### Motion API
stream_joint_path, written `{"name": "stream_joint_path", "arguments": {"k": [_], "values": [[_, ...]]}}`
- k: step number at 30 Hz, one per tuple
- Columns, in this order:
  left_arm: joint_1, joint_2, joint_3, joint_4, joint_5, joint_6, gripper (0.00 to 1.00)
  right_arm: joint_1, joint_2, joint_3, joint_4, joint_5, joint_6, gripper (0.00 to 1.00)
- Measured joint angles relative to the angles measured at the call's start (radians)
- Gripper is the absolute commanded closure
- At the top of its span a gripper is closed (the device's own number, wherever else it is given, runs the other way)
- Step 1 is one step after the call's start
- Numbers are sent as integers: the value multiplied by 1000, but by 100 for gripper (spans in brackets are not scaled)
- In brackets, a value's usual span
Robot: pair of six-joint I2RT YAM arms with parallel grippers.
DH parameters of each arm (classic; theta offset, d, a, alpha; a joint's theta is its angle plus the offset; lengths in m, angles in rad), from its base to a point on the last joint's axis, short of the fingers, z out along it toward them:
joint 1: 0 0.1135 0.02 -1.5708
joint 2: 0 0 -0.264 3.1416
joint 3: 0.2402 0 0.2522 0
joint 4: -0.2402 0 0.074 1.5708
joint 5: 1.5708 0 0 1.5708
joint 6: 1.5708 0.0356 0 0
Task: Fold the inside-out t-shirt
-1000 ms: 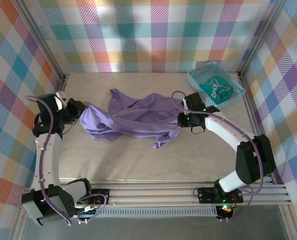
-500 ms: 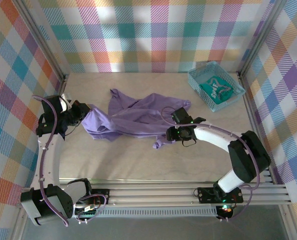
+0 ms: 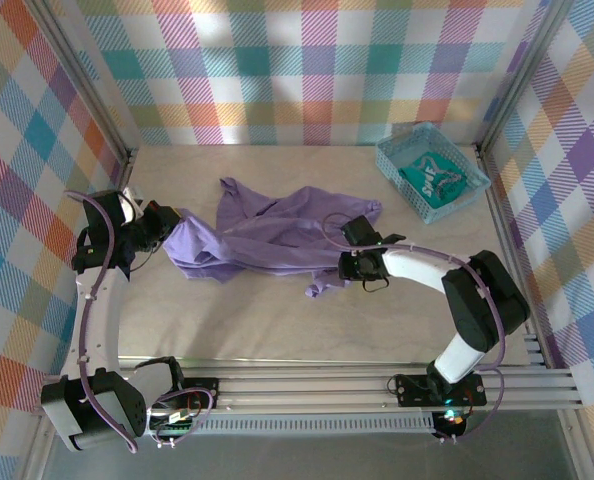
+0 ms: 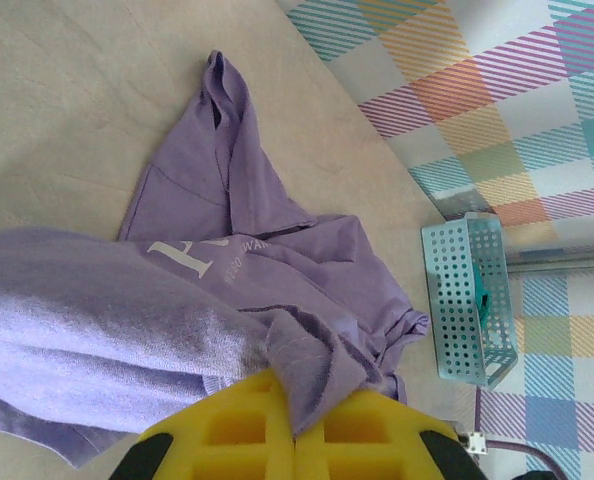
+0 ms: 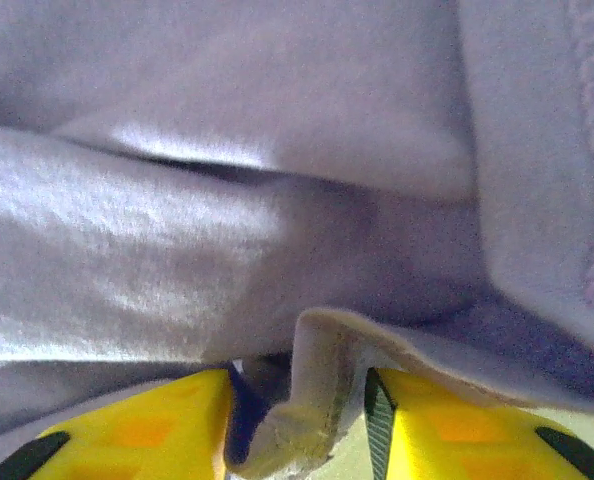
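Yellow jaws clamp the crumpled lavender t-shirt (image 4: 227,300).

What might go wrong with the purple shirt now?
1. The right claw has only a thin hem of the t-shirt between its fingers, maybe not pinched, so it may slip out on a pull.
2. The left claw pinches one bunched end and the shirt lies twisted; pulling could tighten the tangle instead of flattening it.
3. The teal basket sits near the shirt's right end; a wide swing might bump it.
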Motion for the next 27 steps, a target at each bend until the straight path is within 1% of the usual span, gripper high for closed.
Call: {"name": "stream_joint_path", "arguments": {"k": [2,5,11,14,21,27], "values": [[0,0,0,0,0,0,100,-7,-4,0,12,-12,2,52],[0,0,0,0,0,0,100,-15,-6,0,28,-28,3,52],[0,0,0,0,0,4,100,-21,0,1,30,-38,13,65],[0,0,0,0,0,5,100,-22,2,1,29,-38,17,69],[0,0,0,0,0,11,100,-37,-20,-21,24,-37,18,75],[0,0,0,0,0,18,100,-55,-48,-68,23,-38,22,77]]}}
